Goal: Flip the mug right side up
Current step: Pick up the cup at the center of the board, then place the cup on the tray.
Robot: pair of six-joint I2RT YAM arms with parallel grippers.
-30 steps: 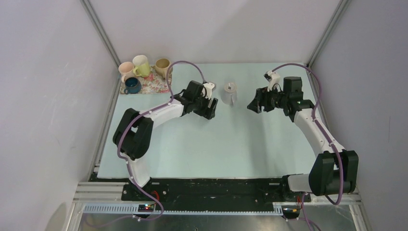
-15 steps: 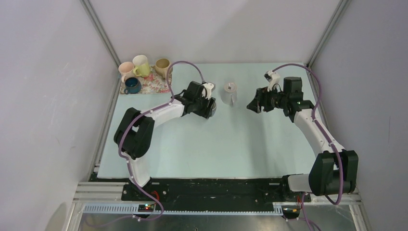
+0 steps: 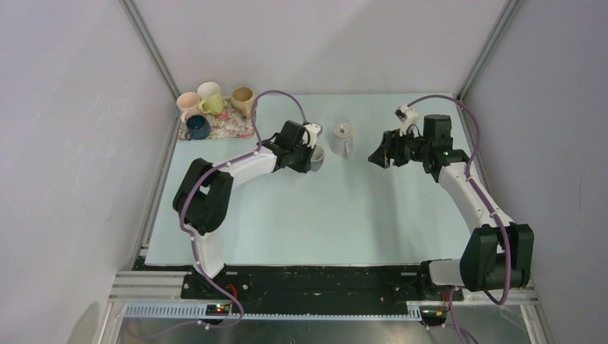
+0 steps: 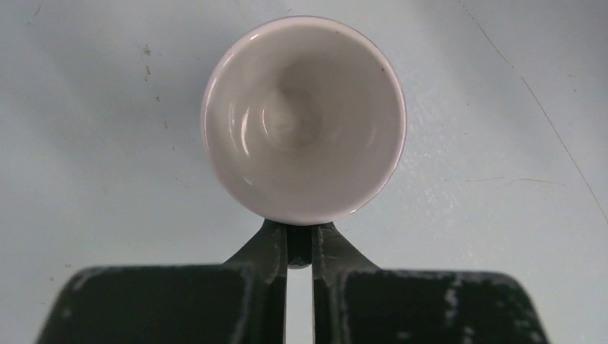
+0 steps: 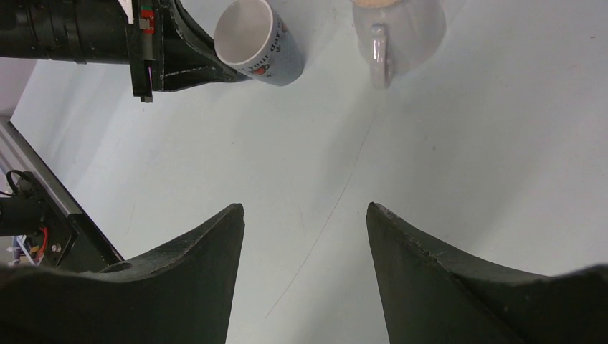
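Pale blue matte tabletop [image 3: 301, 215], finely scratched. Near its far middle I see the grey ceramic mug [image 4: 304, 118], glossy white inside, tilted with its round mouth facing the left wrist camera. The left gripper [image 4: 300, 247] has its black fingers clenched on the mug's near edge. Only the right wrist view shows printed lettering on the wall. The right gripper [image 5: 305, 208] gapes, holding nothing. A pale glossy handled mug [image 5: 398, 32] stands just beside.
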